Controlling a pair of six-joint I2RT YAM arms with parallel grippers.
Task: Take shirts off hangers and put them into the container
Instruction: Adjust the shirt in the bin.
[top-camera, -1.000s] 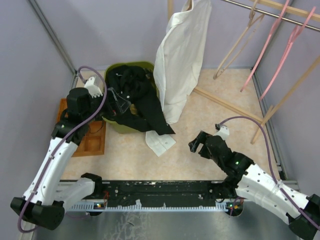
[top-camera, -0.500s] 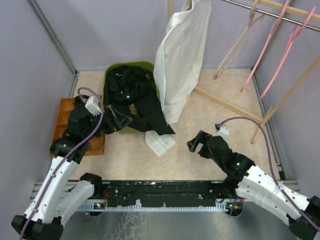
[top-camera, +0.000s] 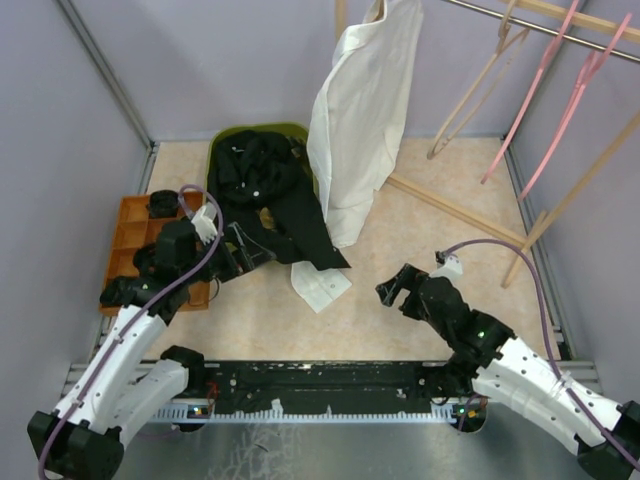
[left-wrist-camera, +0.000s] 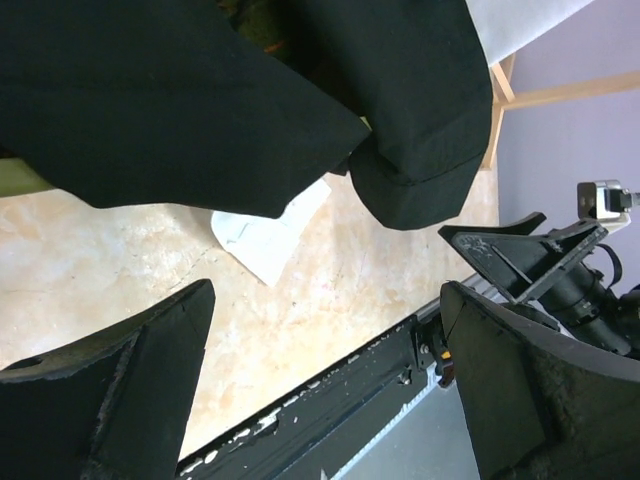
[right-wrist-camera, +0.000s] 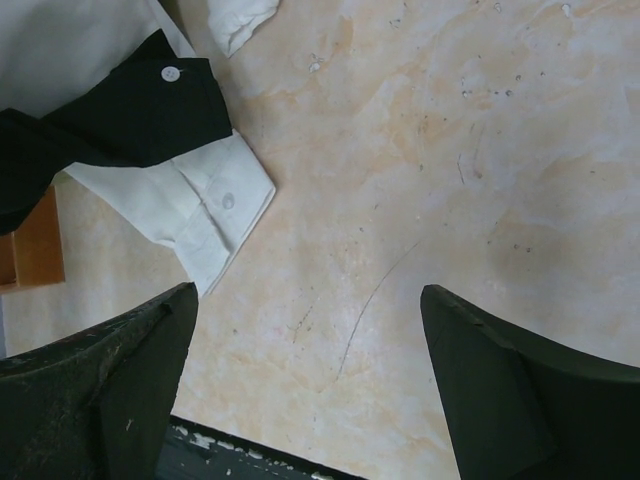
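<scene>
Mostly the black shirt (top-camera: 262, 190) lies bunched inside the container (top-camera: 290, 129), which stands at the far left of the table (top-camera: 450, 260). Part of this shirt spills over the container's near rim, and one sleeve runs down onto the table, its buttoned cuff (right-wrist-camera: 150, 110) lying across a white cuff (top-camera: 322, 286). That white cuff lies flat on the table just beside the container's near right corner. The cream shirt (top-camera: 360, 120) hangs upright just right of the container, its top running out of the overhead view, so what it hangs from cannot be told. Farther right, a beige hanger (top-camera: 480, 85) and two pink hangers (top-camera: 535, 90) hang bare from a rail (top-camera: 540, 25), and a long wooden pole (top-camera: 450, 210) lies slanted across the table below them.

The left gripper (top-camera: 245, 250) sits at the container's near left side, close under the draped black cloth, jaws spread wide with nothing between them. An orange tray (top-camera: 128, 225) lies beside it, left of the container. The right gripper (top-camera: 393, 287) hovers over bare table to the right of the white cuff, jaws likewise spread and holding nothing.
</scene>
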